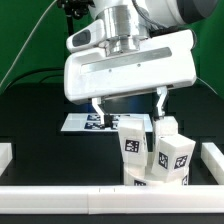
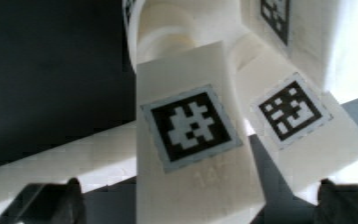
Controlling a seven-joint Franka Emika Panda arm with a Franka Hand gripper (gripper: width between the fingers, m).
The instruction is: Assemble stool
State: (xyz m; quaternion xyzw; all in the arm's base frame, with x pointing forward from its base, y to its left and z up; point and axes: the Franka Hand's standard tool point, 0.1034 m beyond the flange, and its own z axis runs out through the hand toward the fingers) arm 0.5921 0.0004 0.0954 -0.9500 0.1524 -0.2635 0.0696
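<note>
Three white stool legs with black-and-white tags lean at angles close together at the front of the table: one (image 1: 130, 140) directly under my hand, another (image 1: 166, 133) just behind it and a third (image 1: 177, 156) toward the exterior view's right. My gripper (image 1: 128, 108) hovers over the first leg and is open. In the wrist view that leg (image 2: 194, 125) fills the space between my fingers (image 2: 51, 202), with dark gaps on both sides, so neither pad touches it. My gripper (image 2: 197, 205) holds nothing. The legs' lower ends are hidden, and I can make out only part of the round seat.
The marker board (image 1: 82, 122) lies flat on the black table behind the legs. Plain white border blocks run along the front (image 1: 90, 195), the exterior view's left (image 1: 5, 155) and right (image 1: 212, 155). A green backdrop stands behind.
</note>
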